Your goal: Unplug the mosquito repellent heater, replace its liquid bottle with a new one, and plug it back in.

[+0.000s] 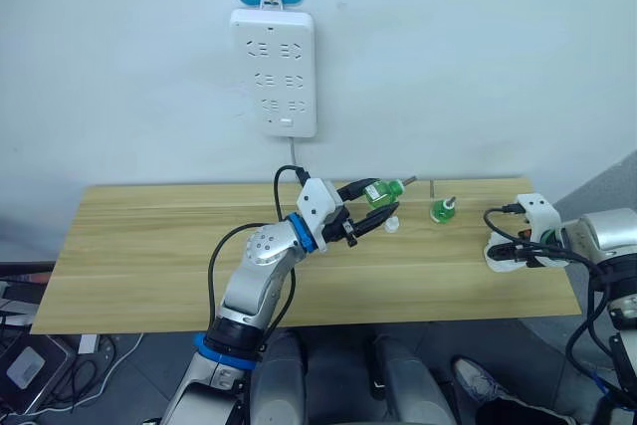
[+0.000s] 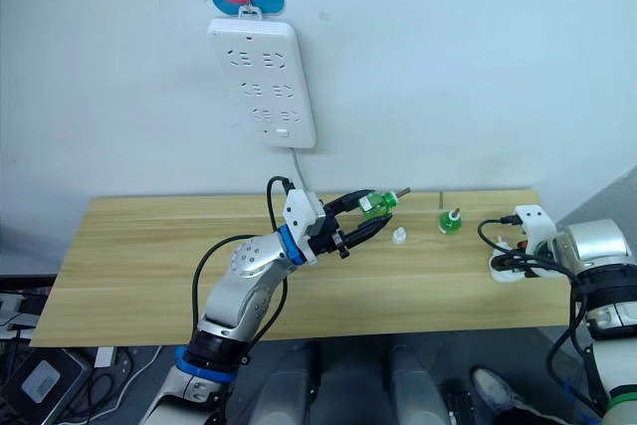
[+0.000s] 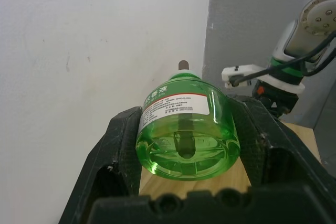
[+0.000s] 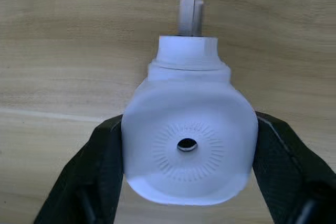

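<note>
On the wooden tabletop [image 1: 149, 246], below the white wall power strip [image 1: 274, 72], the left hand [image 1: 370, 208] is raised off the wood, its two black fingers [image 3: 118, 145] pinching a green liquid bottle [image 3: 186, 129] by the sides of its body. Bottle lies tilted, wick end pointing away from the wrist toward the wall. Small white cap [image 1: 392, 225] lies on the tabletop just beside this hand, on the side toward the second green bottle [image 1: 442, 209], which stands upright near the tabletop's rear edge. At the right end of the tabletop, well apart from the strip, the right hand [image 4: 189, 177] clamps the mosquito repellent heater [image 4: 189, 145] between both fingers; vented round face with centre hole faces the wrist camera, metal prongs [image 4: 188, 14] point away over the wood. Heater unplugged, close above or on the tabletop: cannot tell which
</note>
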You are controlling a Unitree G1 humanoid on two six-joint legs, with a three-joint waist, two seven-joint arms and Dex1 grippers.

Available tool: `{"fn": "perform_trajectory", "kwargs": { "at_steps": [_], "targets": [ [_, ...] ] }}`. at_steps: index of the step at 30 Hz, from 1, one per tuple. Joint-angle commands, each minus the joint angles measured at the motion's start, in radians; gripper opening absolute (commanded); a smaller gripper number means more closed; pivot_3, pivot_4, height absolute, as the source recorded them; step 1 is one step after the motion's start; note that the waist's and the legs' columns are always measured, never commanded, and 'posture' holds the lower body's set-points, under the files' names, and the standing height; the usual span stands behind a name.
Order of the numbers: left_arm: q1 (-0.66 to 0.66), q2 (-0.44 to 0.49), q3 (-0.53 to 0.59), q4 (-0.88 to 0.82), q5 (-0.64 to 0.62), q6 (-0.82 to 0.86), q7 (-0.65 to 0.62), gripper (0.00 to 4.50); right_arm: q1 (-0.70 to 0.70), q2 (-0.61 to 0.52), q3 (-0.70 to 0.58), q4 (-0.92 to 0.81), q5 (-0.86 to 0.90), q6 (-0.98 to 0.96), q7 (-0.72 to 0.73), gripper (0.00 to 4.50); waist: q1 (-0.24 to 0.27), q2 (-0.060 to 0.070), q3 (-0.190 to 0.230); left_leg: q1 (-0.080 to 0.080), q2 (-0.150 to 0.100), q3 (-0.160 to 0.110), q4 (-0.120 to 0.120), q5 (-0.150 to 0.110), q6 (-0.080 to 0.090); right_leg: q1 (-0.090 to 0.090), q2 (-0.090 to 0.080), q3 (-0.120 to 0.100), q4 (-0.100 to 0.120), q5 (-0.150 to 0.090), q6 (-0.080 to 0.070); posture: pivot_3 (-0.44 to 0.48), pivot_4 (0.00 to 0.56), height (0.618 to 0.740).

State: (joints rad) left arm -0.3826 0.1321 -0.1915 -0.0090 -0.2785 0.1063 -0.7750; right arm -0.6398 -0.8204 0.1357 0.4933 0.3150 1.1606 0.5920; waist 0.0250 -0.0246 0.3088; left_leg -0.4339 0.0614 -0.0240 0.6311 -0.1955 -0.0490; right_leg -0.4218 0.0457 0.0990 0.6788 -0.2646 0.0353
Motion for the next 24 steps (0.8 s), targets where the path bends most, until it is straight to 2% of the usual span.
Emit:
{"fn": "perform_trajectory", "kwargs": {
  "at_steps": [1, 5, 8, 11, 13, 15, 20, 24],
  "targets": [
    [-0.010, -0.006, -0.011, -0.034, -0.011, -0.005, -0.003, 2.33, 0.010, -0.014, -0.037, -0.002, -0.014, -0.014, 0.027, 2.98, 0.000, 0.000, 0.001, 0.000, 0.000, 0.000, 0.000, 0.000, 0.000, 0.000, 0.000, 0.000, 0.000, 0.000, 0.000, 0.195, 0.335, 0.740],
    [-0.005, 0.000, -0.014, -0.045, -0.025, -0.003, -0.024, 2.33, 0.052, -0.071, -0.082, -0.122, 0.030, 0.034, 0.097, 2.98, 0.001, 0.002, 0.003, 0.000, 0.000, 0.000, -0.001, 0.000, 0.000, 0.000, 0.000, 0.000, -0.001, 0.000, 0.000, 0.196, 0.334, 0.740],
    [0.009, 0.031, -0.015, -0.085, -0.074, 0.033, -0.086, 2.33, 0.083, -0.162, -0.135, -0.268, 0.151, 0.164, 0.226, 2.98, 0.001, 0.007, 0.009, -0.001, 0.000, 0.000, -0.001, 0.000, 0.000, -0.001, -0.001, 0.000, -0.001, 0.000, 0.001, 0.198, 0.333, 0.740],
    [0.023, 0.090, -0.021, -0.154, -0.171, 0.132, -0.188, 2.33, 0.112, -0.270, -0.262, -0.377, 0.363, 0.307, 0.422, 2.98, 0.000, 0.009, 0.010, -0.001, -0.001, 0.000, -0.002, 0.000, 0.000, -0.002, -0.001, 0.000, -0.001, -0.001, 0.001, 0.189, 0.332, 0.740],
    [0.017, 0.137, -0.031, -0.200, -0.247, 0.223, -0.260, 2.33, 0.093, -0.328, -0.368, -0.334, 0.535, 0.419, 0.498, 2.98, -0.002, 0.008, 0.010, -0.001, 0.000, 0.000, -0.002, 0.000, 0.000, -0.002, 0.000, -0.001, -0.001, -0.001, 0.001, 0.189, 0.332, 0.740],
    [-0.006, 0.160, -0.036, -0.215, -0.291, 0.276, -0.299, 2.33, 0.112, -0.402, -0.390, -0.317, 0.692, 0.454, 0.544, 2.98, -0.001, 0.008, 0.010, -0.001, 0.000, 0.000, -0.002, 0.000, 0.000, -0.001, 0.000, -0.001, -0.001, -0.001, 0.000, 0.176, 0.324, 0.740],
    [-0.092, 0.165, -0.049, -0.163, -0.305, 0.298, -0.369, 2.33, 0.197, -0.509, -0.391, -0.373, 1.066, 0.454, 0.446, 2.98, 0.000, 0.007, 0.011, -0.001, 0.000, 0.000, -0.001, 0.000, 0.000, 0.000, -0.001, 0.000, -0.003, -0.001, 0.000, 0.159, 0.323, 0.740],
    [-0.133, 0.134, -0.056, -0.120, -0.296, 0.289, -0.384, 2.33, 0.218, -0.509, -0.402, -0.384, 1.310, 0.454, 0.258, 2.98, -0.003, 0.007, 0.011, -0.003, -0.002, 0.001, -0.001, 0.000, 0.000, -0.001, -0.003, 0.000, -0.005, -0.001, 0.001, 0.138, 0.315, 0.740]
  ]
}}
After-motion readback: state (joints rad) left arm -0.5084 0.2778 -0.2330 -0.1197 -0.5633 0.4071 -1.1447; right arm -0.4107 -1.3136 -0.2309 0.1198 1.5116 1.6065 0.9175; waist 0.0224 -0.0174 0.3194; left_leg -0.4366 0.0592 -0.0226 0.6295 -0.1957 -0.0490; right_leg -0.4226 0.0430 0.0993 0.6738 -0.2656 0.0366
